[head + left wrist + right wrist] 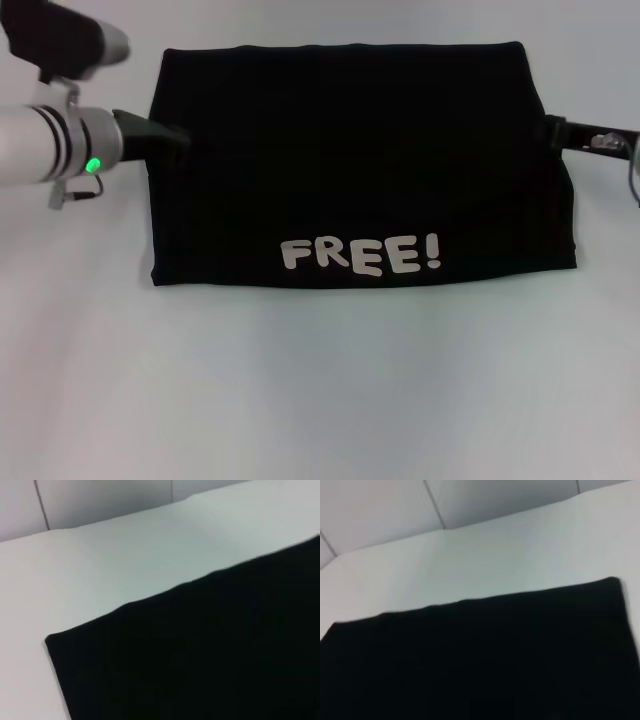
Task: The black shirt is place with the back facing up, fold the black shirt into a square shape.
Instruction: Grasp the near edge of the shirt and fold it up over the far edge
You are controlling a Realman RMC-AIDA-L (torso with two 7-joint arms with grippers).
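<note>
Now you have the black shirt (360, 170) lying folded flat on the white table (320, 400), with your left gripper (170, 138) and right gripper (556, 134) at its two sides, ready for another fold, though I cannot tell their grip.

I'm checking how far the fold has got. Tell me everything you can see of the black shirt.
The black shirt is plain soft black fabric, folded into a wide flat rectangle on the white table, no sleeves showing. Off-white "FREE!" lettering reads upright near its near edge. Its edges look fairly straight, with its lower right corner flaring out slightly. The left gripper reaches its left side and the right gripper its right side, both around mid-height; their grip cannot be made out against the cloth.
</note>
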